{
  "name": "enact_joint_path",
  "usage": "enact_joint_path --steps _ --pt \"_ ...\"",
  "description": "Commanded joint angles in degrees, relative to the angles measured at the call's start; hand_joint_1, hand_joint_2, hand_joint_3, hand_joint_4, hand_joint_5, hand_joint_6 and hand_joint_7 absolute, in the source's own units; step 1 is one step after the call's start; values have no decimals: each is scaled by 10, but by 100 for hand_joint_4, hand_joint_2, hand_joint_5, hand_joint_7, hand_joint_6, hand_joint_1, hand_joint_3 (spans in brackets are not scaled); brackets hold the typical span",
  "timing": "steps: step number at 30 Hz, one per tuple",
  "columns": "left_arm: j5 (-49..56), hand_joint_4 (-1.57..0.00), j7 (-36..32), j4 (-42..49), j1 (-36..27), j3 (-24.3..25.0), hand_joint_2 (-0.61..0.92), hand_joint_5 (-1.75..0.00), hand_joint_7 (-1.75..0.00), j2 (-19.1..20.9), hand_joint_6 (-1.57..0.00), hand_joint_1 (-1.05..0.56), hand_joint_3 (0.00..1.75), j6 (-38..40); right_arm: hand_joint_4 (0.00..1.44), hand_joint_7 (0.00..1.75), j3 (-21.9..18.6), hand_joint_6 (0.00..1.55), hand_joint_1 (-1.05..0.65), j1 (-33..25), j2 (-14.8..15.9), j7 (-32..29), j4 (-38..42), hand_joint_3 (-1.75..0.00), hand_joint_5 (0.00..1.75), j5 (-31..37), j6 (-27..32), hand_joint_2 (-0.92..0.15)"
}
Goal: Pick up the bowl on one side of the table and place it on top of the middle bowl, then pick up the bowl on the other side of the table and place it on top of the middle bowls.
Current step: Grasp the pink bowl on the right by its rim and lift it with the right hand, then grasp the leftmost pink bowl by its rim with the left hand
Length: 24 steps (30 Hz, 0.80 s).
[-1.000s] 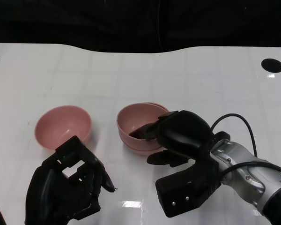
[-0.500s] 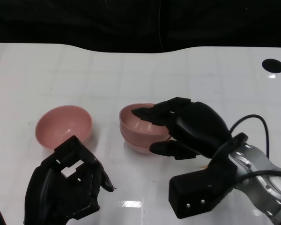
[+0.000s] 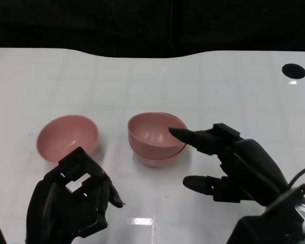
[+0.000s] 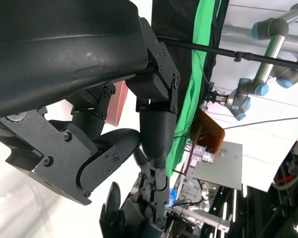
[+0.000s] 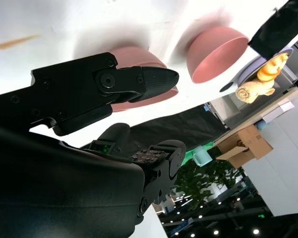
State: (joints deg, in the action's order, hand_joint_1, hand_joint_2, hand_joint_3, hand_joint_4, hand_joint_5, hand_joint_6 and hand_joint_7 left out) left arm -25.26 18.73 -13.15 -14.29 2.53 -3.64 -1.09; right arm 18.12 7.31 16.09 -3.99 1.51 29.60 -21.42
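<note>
Two bowls stacked (image 3: 156, 136): top one sits slightly askew
My right hand (image 3: 234, 165): spread wide, empty; could nudge stack
My left hand (image 3: 71, 201): curled, empty; side bowl (image 3: 67, 137) may skid on surface (image 3: 142, 81)

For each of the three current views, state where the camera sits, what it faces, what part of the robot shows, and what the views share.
Head view: sits high on the robot, looks down at the white table; shows the left hand, the right hand, the stacked bowls and the single bowl.
Left wrist view: behind the left hand, which fills the picture; a room lies beyond it.
Right wrist view: behind the right hand, turned over, facing both bowls.
Shared: head and right wrist views both show the stacked bowls and the single bowl.
</note>
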Motion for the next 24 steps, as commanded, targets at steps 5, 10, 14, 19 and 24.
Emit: enact_joint_path --steps 5,10,14,19,24 --pt "-1 -76 1 6 2 5 48 -175 -148 7 -71 -40 113 -3 32 17 -48 63 -49 -76 9 26 -44 -22 103 -98 -44 -92" --pt "-4 -78 -2 2 3 10 46 -173 -150 10 -71 -39 117 2 49 27 -65 79 -38 -126 -11 55 -74 -18 107 -180 -33 -91" --pt "-4 -78 5 10 5 16 46 -173 -150 12 -71 -37 119 -9 60 56 -71 85 -25 -149 -38 87 -68 -62 123 -267 -27 -69" --pt "-2 -77 4 8 3 20 48 -170 -141 17 -71 -39 113 -10 78 94 -84 90 -12 -160 -60 119 -51 -100 137 -320 -25 -54" --pt "1 -74 -2 1 0 25 50 -167 -126 19 -75 -39 106 -15 87 120 -94 89 -4 -160 -70 134 -37 -129 152 -328 -29 -48"
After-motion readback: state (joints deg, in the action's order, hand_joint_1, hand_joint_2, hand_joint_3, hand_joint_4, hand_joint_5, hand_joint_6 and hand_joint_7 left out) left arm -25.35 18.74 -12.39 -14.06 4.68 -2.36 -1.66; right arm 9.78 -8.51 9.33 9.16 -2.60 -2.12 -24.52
